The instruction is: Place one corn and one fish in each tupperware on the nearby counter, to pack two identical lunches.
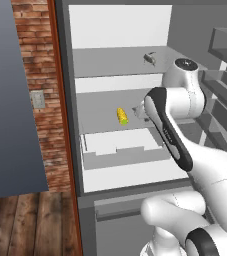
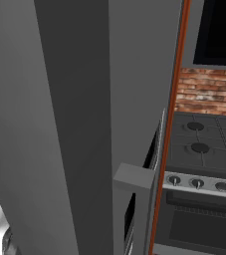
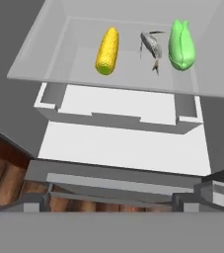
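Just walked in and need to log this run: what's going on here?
The white arm is reaching into an open fridge. On one shelf lie a yellow corn, a grey fish and a green corn, side by side. A second fish sits on the shelf above. Nothing is picked up yet; the hand camera looks down at the shelf from outside.

— What is seen on the left?
— An open fridge [image 1: 120, 150] with grey shelves and a white drawer [image 3: 118, 111], beside a brick wall [image 1: 35, 75] and wooden floor [image 1: 30, 220].
— And on the right?
— A stove [image 2: 204, 144] with burners and knobs is shown under brick.
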